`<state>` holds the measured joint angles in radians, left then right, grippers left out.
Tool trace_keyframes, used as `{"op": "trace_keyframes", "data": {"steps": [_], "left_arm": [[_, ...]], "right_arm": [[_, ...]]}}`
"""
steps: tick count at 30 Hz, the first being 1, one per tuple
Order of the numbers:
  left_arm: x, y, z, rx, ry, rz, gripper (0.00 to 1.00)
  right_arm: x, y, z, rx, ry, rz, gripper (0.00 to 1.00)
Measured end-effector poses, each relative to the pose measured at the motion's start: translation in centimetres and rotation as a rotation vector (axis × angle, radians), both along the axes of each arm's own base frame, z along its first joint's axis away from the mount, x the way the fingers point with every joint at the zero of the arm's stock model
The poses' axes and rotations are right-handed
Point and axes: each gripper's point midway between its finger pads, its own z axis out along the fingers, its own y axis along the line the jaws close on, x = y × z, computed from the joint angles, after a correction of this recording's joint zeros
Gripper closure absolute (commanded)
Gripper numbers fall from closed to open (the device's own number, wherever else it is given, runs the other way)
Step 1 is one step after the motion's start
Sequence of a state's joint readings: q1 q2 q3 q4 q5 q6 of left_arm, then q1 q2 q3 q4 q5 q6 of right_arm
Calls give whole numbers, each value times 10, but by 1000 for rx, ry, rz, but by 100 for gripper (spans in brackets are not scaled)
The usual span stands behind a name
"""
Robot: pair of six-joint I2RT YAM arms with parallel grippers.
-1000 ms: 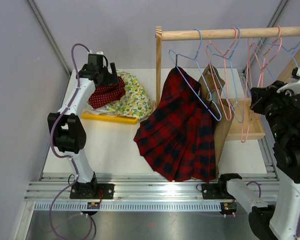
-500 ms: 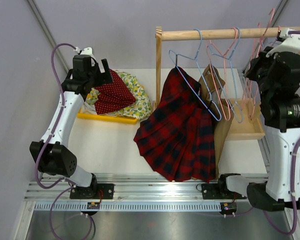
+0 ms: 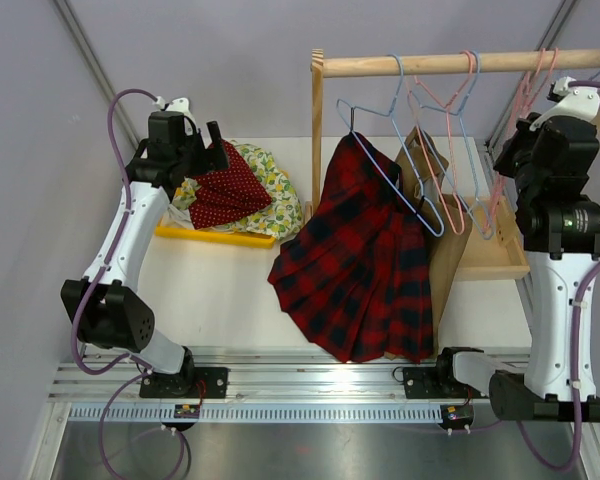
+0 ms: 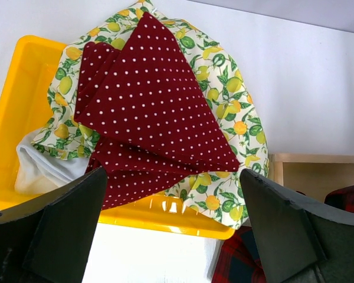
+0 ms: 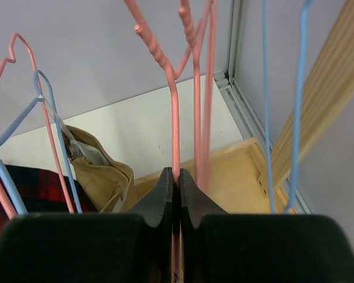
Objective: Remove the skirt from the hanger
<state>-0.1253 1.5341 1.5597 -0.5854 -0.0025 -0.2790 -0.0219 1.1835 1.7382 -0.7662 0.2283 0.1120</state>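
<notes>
The red and dark tartan skirt [image 3: 365, 270] hangs on a pale-blue wire hanger [image 3: 398, 80] hooked on the wooden rod, its hem spread on the table. It also shows in the right wrist view [image 5: 29, 188] and the left wrist view [image 4: 236, 259]. My right gripper [image 3: 525, 125] is high at the rod's right end, far right of the skirt. It is shut [image 5: 177, 174] on a pink wire hanger [image 5: 172, 118]. My left gripper [image 3: 205, 145] is open and empty [image 4: 172, 177] above the garment pile, left of the skirt.
A yellow tray [image 3: 215, 236] at the left holds the red white-dotted garment [image 4: 147, 112] and the lemon-print garment [image 4: 236, 112]. The wooden rack has a rod [image 3: 460, 66], a post [image 3: 317, 140] and a base tray [image 3: 495, 255]. A tan garment [image 3: 435, 250] and several pink and blue hangers hang nearby.
My right arm has moved to the rod's right end and is still closed on a pink hanger; the hangers there shifted. My left arm lifted back off the dotted garment.
</notes>
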Motion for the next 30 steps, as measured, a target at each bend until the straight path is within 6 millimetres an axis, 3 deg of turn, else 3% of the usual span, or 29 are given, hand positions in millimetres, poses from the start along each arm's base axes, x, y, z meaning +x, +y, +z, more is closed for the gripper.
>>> {"op": "trace_keyframes", "data": {"steps": [1,2,5,12,17,20,25,30], "left_arm": [[0,-1,0,-3,0,-4,1],[0,-2,0,-5,0,-8,1],[0,-4,1,-13,-2,-18,1],[-2,-6,-5,-18,11,-30,1],[-2,-6,-5,-19,12,-31,1],[-2,-6,-5,-19,13,-32,1],[-2,-6,-5,-19,12,-32,1],[-2,-7,-5,-22,12,-35,1]], "right_arm": [[-5,-1,0,0,-2,-7,73],[-11,-4,1,-3,-10,-24,40],[-30,-11,12,-8,-50,-65,8],[-67,-13,59,-3,-173,-88,8],[-66,21,78,40,-232,101,11],[-54,41,70,69,-209,212,13],[-24,59,37,118,-106,310,17],[-2,68,11,154,-27,350,32]]}}
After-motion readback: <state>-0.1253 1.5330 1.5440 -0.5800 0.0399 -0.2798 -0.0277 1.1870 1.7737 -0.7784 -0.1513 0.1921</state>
